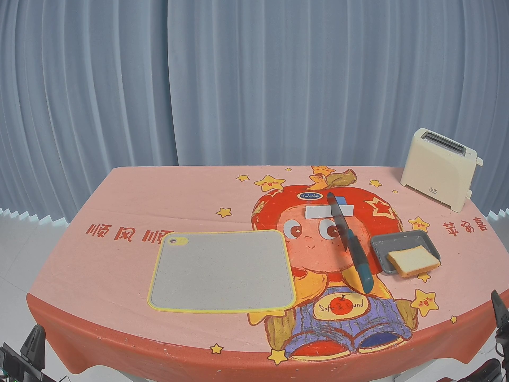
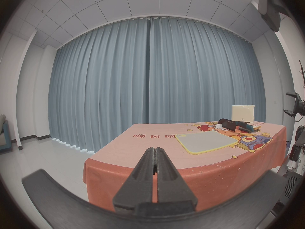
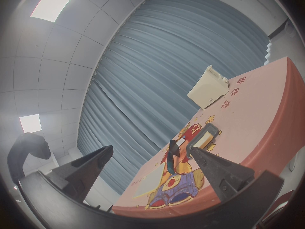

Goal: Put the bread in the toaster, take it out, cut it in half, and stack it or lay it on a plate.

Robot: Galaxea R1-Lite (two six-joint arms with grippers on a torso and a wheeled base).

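Note:
A slice of bread (image 1: 413, 261) lies on a small grey plate (image 1: 389, 241) at the table's right side. The cream toaster (image 1: 439, 168) stands at the far right corner with its slots facing up. A knife (image 1: 350, 239) with a teal handle lies between the plate and the yellow-rimmed cutting board (image 1: 221, 270). My left gripper (image 2: 155, 158) is shut with nothing in it, below the table's front left edge. My right gripper (image 3: 151, 149) is open and holds nothing, off the front right corner; past it I see the bread (image 3: 203, 139), toaster (image 3: 208, 88) and knife (image 3: 173, 156).
The table wears a pink cartoon cloth (image 1: 132, 202) whose left half has red characters on it. A small white and blue block (image 1: 321, 211) lies under the knife's blade. Grey curtains hang behind the table. The cutting board (image 2: 205, 141) sits near the front edge.

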